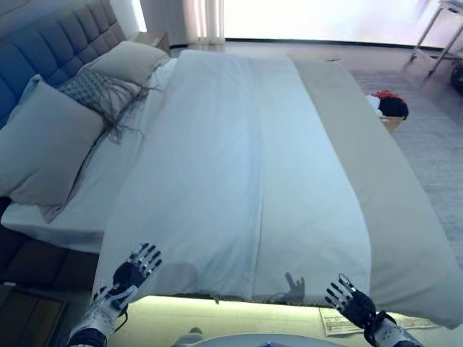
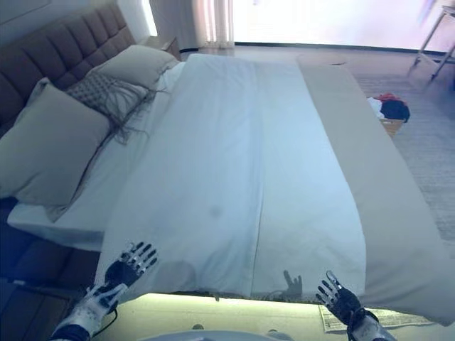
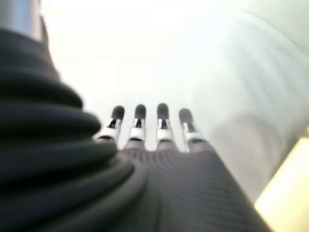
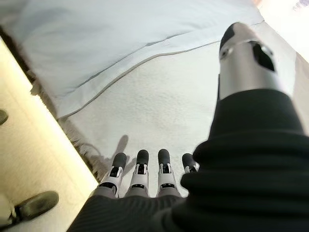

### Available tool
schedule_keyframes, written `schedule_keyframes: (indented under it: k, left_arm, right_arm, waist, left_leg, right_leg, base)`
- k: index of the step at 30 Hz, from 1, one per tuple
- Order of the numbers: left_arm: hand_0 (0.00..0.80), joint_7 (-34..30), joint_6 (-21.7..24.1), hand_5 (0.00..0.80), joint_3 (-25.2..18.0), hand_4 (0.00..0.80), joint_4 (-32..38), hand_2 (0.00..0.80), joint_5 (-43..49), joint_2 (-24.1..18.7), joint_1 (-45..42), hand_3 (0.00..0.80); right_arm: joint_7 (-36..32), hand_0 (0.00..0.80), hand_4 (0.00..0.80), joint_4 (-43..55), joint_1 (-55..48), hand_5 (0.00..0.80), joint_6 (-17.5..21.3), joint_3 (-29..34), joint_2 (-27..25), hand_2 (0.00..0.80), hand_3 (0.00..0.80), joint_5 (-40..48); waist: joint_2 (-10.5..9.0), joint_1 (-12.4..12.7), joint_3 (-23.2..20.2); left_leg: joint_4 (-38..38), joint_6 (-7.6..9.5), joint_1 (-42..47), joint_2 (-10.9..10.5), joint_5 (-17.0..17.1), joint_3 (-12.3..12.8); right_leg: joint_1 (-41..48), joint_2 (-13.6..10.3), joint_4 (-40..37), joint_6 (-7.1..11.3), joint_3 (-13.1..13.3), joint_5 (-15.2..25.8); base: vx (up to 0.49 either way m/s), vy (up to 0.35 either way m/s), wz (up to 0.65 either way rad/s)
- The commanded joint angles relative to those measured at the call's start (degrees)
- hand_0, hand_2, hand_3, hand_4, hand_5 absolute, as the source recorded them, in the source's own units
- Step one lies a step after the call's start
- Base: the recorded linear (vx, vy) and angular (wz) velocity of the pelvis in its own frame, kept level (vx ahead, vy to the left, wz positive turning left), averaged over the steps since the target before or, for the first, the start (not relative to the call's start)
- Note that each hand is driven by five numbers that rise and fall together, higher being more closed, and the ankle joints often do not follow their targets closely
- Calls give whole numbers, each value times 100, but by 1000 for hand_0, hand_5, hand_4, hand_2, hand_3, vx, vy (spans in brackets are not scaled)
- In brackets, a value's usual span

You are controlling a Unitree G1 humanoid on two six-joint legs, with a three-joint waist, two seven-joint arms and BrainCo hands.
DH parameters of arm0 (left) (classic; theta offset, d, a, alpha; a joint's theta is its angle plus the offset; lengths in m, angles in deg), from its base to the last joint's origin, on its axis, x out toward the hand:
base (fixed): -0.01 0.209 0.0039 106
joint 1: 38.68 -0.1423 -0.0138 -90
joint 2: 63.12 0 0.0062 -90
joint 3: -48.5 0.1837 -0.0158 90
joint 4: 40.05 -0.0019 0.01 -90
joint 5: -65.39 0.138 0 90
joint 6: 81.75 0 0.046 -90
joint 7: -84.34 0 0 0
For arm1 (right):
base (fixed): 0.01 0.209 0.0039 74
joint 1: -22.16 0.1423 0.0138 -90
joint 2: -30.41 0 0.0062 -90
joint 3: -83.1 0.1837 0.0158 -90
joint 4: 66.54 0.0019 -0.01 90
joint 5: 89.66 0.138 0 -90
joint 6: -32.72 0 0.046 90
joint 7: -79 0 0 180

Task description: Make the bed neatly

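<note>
A white duvet (image 1: 239,166) lies spread flat over the bed, with a beige blanket (image 1: 376,181) along its right side. Both hang over the near edge. Grey pillows (image 1: 43,144) and a fringed cushion (image 1: 98,90) lie at the left by the padded headboard (image 1: 51,36). My left hand (image 1: 134,271) hovers open just short of the duvet's near left corner. My right hand (image 1: 351,300) is open near the duvet's near right part, fingers straight (image 4: 140,166) and holding nothing. The left hand's straight fingers (image 3: 149,121) point at the duvet.
A basket with red and black clothes (image 1: 387,107) stands on the carpet past the bed's right side. A paper (image 1: 340,322) lies on the floor by my right hand. A metal-legged stand (image 1: 438,36) is at the far right. A lit strip (image 1: 217,307) runs under the bed's near edge.
</note>
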Motion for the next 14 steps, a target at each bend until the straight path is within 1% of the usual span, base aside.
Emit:
schedule_keyframes:
  k: [1,3,6,7,9,11,13,14]
  left_arm:
    - [0,244,297,0,245,0,-750,0,979,1,472,0]
    - [0,324,212,0,364,0,-1227,0,1208,213,478,0]
    - [0,607,30,0,355,0,-1718,0,1370,587,440,0]
    - [0,728,-31,0,341,0,-1826,0,1527,683,414,0]
    - [0,879,-90,0,415,0,-2068,0,1923,866,344,0]
    - [0,992,-177,0,497,0,-2271,0,2055,1054,263,0]
    - [0,1029,-244,0,494,0,-2360,0,1977,1177,197,0]
    - [0,1048,-230,0,479,0,-2401,0,1928,1251,166,0]
  right_arm:
    - [-235,0,0,-268,185,0,343,-410,192,0,0,-680]
    - [-292,0,0,-512,134,0,336,-576,360,0,0,-869]
    - [-190,0,0,-862,93,0,405,-639,589,0,0,-1135]
    - [-75,0,0,-941,80,0,405,-647,657,0,0,-1159]
    - [249,0,0,-1138,61,0,266,-565,816,0,0,-755]
    - [636,0,0,-1336,30,0,269,-362,930,0,0,-399]
    - [959,0,0,-1477,-4,0,391,-230,987,0,0,-463]
    - [1148,0,0,-1549,-33,0,396,-181,1020,0,0,-733]
  waist:
    - [-10,-77,-2]
    - [-15,-148,-13]
    - [-26,-214,-35]
    - [-27,-230,-40]
    - [-27,-263,-48]
    - [-16,-315,-47]
    - [-5,-343,-41]
    - [-2,-355,-33]
  left_leg:
    - [70,89,110,-80,-399,102]
    - [111,117,128,-87,-413,139]
    - [153,153,143,-104,-451,148]
    - [166,160,149,-111,-465,146]
    - [201,172,161,-115,-491,152]
    - [225,188,187,-117,-522,166]
    - [231,199,219,-113,-548,192]
    - [232,208,235,-117,-566,198]
  right_leg:
    - [-180,-261,-4,359,-129,268]
    - [-175,-246,-4,344,-73,266]
    - [-172,-224,-1,319,-3,257]
    - [-169,-221,6,313,10,251]
    - [-169,-219,24,306,45,245]
    - [-167,-206,29,302,105,248]
    - [-162,-201,35,304,134,249]
    - [-156,-198,34,305,155,250]
  base:
    - [16,-28,-23]
    - [21,-28,-20]
    - [28,-21,-14]
    - [30,-7,-16]
    - [32,-4,-9]
    - [34,2,-14]
    - [23,10,-16]
    - [12,10,-9]
